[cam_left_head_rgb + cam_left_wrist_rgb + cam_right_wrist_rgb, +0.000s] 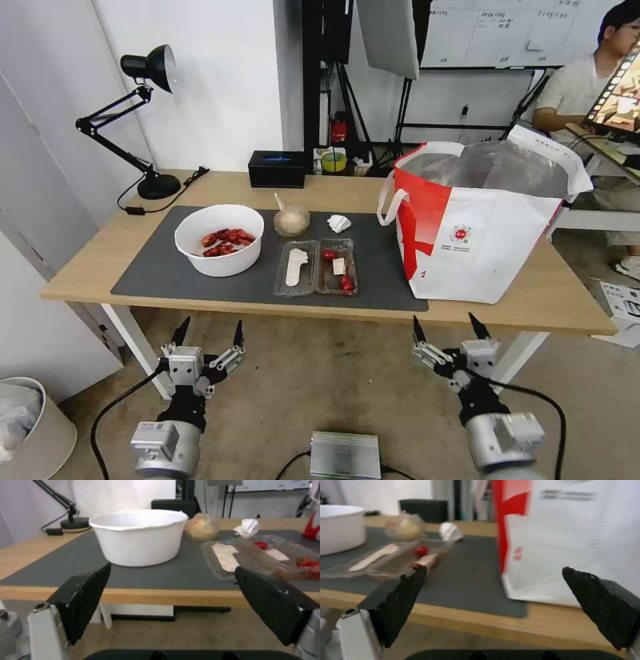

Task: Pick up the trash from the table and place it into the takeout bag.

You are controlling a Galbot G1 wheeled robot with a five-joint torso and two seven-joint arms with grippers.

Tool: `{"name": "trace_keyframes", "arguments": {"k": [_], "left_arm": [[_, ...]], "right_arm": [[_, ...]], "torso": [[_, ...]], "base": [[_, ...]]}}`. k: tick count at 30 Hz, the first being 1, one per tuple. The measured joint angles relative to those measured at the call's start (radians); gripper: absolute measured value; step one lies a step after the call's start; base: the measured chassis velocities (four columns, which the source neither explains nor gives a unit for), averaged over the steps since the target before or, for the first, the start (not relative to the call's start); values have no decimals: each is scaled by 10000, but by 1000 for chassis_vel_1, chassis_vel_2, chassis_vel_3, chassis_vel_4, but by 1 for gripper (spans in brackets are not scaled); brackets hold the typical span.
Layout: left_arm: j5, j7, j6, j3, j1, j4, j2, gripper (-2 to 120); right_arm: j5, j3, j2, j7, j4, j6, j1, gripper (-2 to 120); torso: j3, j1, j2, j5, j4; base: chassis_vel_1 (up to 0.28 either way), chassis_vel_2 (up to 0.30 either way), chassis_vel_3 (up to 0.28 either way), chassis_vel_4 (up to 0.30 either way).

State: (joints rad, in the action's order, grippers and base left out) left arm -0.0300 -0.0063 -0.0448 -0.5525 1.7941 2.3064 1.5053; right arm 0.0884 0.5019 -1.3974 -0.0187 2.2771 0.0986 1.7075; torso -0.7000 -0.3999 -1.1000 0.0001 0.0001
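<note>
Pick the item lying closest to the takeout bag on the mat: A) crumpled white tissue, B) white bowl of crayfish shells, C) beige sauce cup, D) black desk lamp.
A: the crumpled white tissue sits on the mat just left of the takeout bag, nearer to it than the sauce cup or the white bowl.

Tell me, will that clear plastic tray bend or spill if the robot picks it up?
Probably. The clear plastic tray looks thin and lies hinged open, so it would likely flex or fold when lifted. The loose red bits inside might slide out if it tilts. It seems light, so a push would probably just slide it across the grey mat.
</note>
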Motion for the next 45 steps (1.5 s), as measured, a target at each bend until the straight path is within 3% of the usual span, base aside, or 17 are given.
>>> {"name": "trace_keyframes", "arguments": {"k": [2, 3, 7, 8, 9, 11, 12, 14, 19, 24, 34, 45], "left_arm": [[-150, -11, -153, -11, -35, 23, 16, 100], [-150, -11, -153, -11, -35, 23, 16, 100], [-1184, -276, -1504, -135, -304, 366, 234, 100], [-1184, -276, -1504, -135, -304, 366, 234, 100], [-1480, -352, -1880, -169, -378, 466, 291, 100], [-2038, -500, -2607, -238, -519, 644, 403, 100], [-2038, -500, -2607, -238, -519, 644, 403, 100], [-2677, -654, -3398, -310, -674, 850, 539, 100], [-3156, -586, -2917, -290, -734, 880, 587, 100], [-3390, -576, -2895, -228, -774, 876, 601, 100], [-5963, -807, -3736, -55, -1130, 745, 478, 100], [-8647, -1542, -3839, 312, -1588, 730, 523, 100]], "right_arm": [[958, -508, 1096, -218, -254, 1062, -1005, 100], [958, -508, 1096, -218, -254, 1062, -1005, 100], [2229, -1189, 2558, -515, -589, 2486, -2339, 100], [2229, -1189, 2558, -515, -589, 2486, -2339, 100], [2551, -1363, 2931, -591, -678, 2849, -2679, 100], [2807, -1566, 3460, -526, -818, 2536, -3186, 100], [2807, -1566, 3460, -526, -818, 2536, -3186, 100], [2831, -1623, 3600, -429, -871, 2192, -3328, 100], [2822, -1619, 3577, -412, -869, 2039, -3306, 100], [2784, -1616, 3531, -411, -886, 2011, -3295, 100], [2739, -1616, 3608, -366, -975, 1961, -3384, 100], [2760, -1524, 3809, -374, -970, 1944, -3399, 100]], "torso": [[-2, -1, 1, 2, 0], [-2, -1, 1, 2, 0], [-2, -2, 1, 1, -1], [-2, -2, 1, 1, -1], [-3, -2, 1, 2, -1], [-3, -3, 1, 0, 2], [-3, -3, 1, 0, 2], [-3, -3, 2, 3, -2], [0, -2, 1, 0, -2], [-1, -2, 1, 0, -1], [-1, -2, 1, 0, 0], [0, -2, 0, 1, -2]], "base": [[0, 0, 0, 0], [0, 0, 0, 0], [0, 0, 0, 0], [0, 0, 0, 0], [0, 0, 0, 0], [0, 0, 0, 0], [0, 0, 0, 0], [0, 0, 0, 0], [0, 0, 0, 0], [0, 0, 0, 0], [0, 0, 0, 0], [0, 0, 0, 0]]}}
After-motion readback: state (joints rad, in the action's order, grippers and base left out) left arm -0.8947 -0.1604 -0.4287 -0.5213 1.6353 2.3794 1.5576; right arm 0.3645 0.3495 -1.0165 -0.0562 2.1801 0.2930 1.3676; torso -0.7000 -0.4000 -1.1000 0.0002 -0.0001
